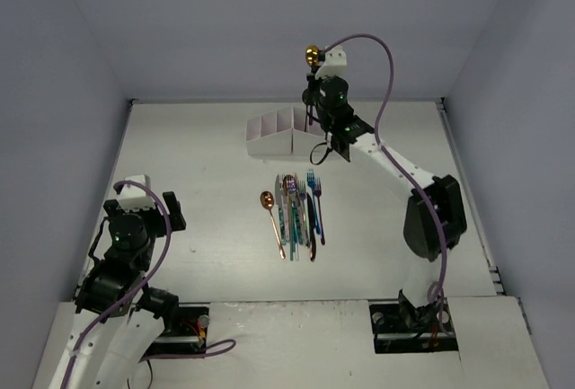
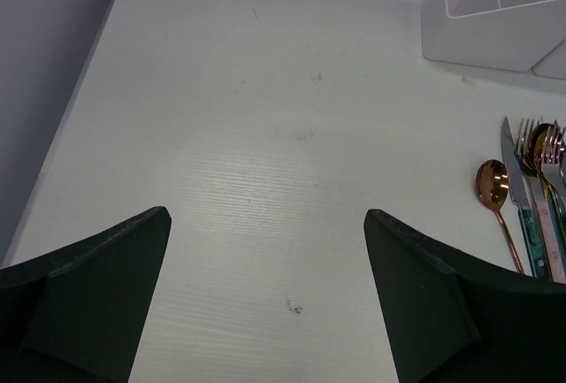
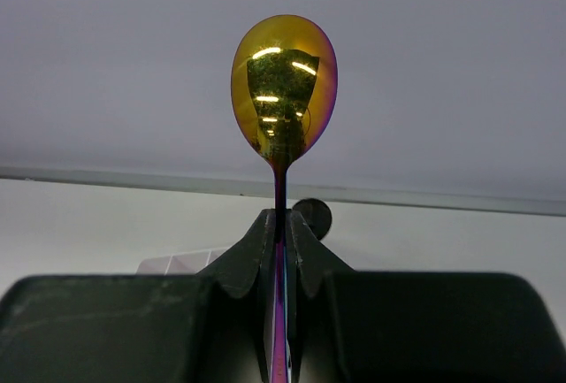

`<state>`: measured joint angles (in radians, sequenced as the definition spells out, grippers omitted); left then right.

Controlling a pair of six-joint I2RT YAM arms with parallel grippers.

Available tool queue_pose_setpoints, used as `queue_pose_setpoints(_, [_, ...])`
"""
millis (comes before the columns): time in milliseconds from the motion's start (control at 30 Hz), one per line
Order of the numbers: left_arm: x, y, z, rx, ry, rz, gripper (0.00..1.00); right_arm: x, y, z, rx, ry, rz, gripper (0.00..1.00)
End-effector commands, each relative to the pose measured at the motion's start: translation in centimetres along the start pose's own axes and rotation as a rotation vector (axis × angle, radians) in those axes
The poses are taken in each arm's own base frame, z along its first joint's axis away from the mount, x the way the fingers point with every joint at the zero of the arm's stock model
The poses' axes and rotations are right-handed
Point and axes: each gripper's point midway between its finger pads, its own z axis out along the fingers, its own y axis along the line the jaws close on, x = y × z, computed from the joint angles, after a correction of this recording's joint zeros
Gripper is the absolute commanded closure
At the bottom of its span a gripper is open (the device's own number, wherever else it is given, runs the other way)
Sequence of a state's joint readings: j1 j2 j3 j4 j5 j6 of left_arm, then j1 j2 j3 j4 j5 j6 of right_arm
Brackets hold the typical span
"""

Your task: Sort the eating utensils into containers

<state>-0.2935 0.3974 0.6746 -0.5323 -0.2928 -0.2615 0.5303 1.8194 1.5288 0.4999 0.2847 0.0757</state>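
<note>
My right gripper is shut on the handle of a gold, iridescent spoon, holding it upright with the bowl on top, above the right end of the white organiser box. Other utensils lie in a tight bunch mid-table: a copper spoon at the left, then forks and knives. At the table's left side my left gripper stands open over bare table, holding nothing.
A dark round shape shows just behind my right fingertips; I cannot tell what it is. Grey walls enclose the table on three sides. The right arm stretches along the table's right side.
</note>
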Motion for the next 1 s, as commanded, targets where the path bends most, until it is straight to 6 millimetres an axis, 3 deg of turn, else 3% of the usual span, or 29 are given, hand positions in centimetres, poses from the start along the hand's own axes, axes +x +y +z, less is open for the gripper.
queue_pose_setpoints(0, [-1.6,-0.5,0.5,0.012,-0.051,-0.012,0.1,-5.5,1.3,3.1,-0.023,-0.247,0.046,1.0])
queue_pose_setpoints(167, [-1.7,-0.8,0.5,0.024,-0.052,-0.013,0.1,-2.9,1.9,6.1,-0.011,-0.243,0.027,1.0])
queue_pose_setpoints(267, [-1.7,-0.9,0.6,0.031,-0.051,-0.012,0.1,0.8,1.6,7.5,0.006,-0.192,0.01,1.0])
queue_pose_setpoints(400, [-1.8,-0.9,0.5,0.033,-0.056,-0.014,0.1,4.2,1.3,7.6,0.015,-0.139,-0.002,1.0])
queue_pose_setpoints(500, [-1.8,-1.0,0.4,0.035,-0.058,-0.015,0.1,6.1,0.8,6.6,0.014,-0.097,-0.003,1.0])
queue_pose_setpoints(833, [-1.7,-1.5,0.4,0.062,-0.046,-0.023,0.1,5.8,0.2,3.1,-0.003,-0.054,0.025,0.76])
queue_pose_setpoints(967, [-1.2,-3.4,0.7,0.145,0.041,-0.017,0.1,2.8,0.0,0.5,0.01,-0.052,0.039,0.66])
